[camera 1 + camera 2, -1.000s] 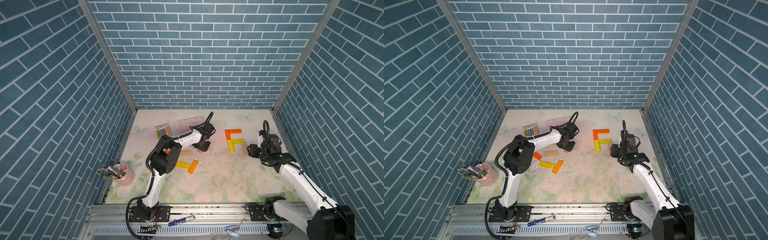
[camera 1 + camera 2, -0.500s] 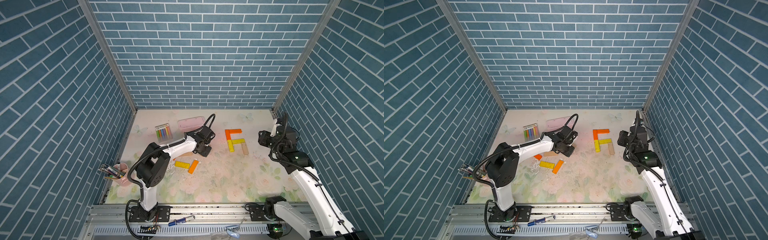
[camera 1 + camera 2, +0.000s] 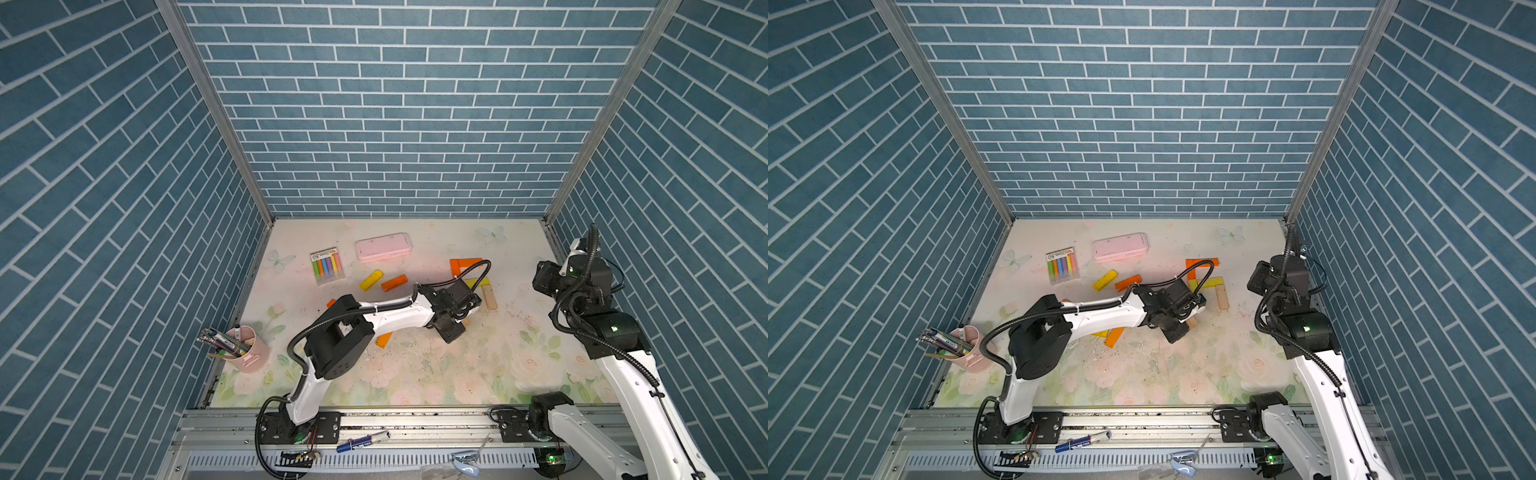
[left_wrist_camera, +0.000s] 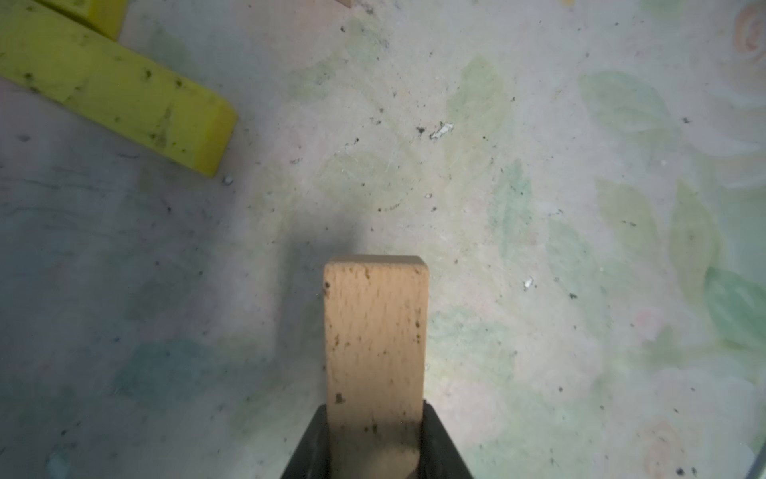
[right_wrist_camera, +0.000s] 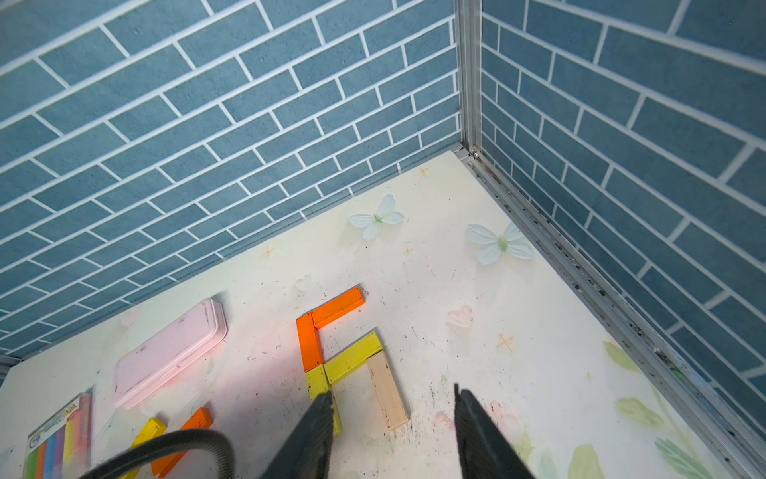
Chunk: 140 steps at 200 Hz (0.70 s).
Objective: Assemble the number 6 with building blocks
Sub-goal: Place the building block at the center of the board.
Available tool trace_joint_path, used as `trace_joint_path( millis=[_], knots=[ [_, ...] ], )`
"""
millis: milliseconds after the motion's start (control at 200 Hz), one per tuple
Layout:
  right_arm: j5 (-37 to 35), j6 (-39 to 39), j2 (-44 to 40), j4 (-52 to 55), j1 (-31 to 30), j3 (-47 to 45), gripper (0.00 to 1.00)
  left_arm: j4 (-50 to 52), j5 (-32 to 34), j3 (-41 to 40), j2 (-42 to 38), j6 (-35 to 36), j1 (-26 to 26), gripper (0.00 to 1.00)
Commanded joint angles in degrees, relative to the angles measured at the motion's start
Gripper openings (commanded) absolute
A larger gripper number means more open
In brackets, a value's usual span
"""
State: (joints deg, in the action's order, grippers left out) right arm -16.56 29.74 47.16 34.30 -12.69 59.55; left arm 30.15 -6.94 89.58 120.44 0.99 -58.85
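Note:
The number 6 is partly laid out at the back right of the mat: an orange top bar (image 5: 338,307), an orange upright (image 5: 309,342), a yellow upright (image 5: 320,387), a yellow cross bar (image 5: 352,358) and a tan bar (image 5: 387,392). My left gripper (image 4: 375,414) is shut on another tan block (image 4: 375,331), held just above the mat beside a yellow bar (image 4: 112,95). In a top view the left gripper (image 3: 459,326) sits just in front of the figure. My right gripper (image 5: 393,394) hangs open and empty, raised near the right wall (image 3: 544,278).
Loose blocks lie left of the figure: a yellow one (image 3: 371,280), an orange one (image 3: 394,282) and another orange one (image 3: 383,340) under the left arm. A pink case (image 3: 383,247), a chalk pack (image 3: 327,266) and a pink pen cup (image 3: 245,349) stand further left.
The left arm swung right and forward with the tan block to the figure's front. The right gripper drew back up toward the right wall.

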Motion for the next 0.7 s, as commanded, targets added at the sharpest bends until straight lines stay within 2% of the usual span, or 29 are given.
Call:
trace_joint_path(
  millis=[0,170,270,345,555,695],
  knots=[
    [-2.32,1.49,-0.51,2.64,0.18,1.37,0.49,3.38,-0.51,4.92,3.99,1.2,-0.39,0.22],
    [-2.71,0.14,0.14,4.0,0.21,2.28,0.49,5.83,-0.82,10.48,9.19,1.55,-0.83,0.24],
    [-2.91,-1.42,0.7,4.73,0.16,3.81,0.5,7.06,-0.82,12.19,10.25,1.55,-0.78,0.31],
    [-2.3,-3.12,1.62,5.86,0.2,6.05,0.52,8.34,0.32,13.59,9.54,0.94,-0.81,0.45],
    [2.75,-8.45,6.08,9.39,0.2,14.01,0.57,9.52,0.39,11.6,-0.8,-0.97,1.08,0.52],
    [5.8,-11.06,7.15,9.37,0.14,15.29,0.7,9.3,0.52,4.24,-11.62,-2.37,4.25,0.66]
  ],
)
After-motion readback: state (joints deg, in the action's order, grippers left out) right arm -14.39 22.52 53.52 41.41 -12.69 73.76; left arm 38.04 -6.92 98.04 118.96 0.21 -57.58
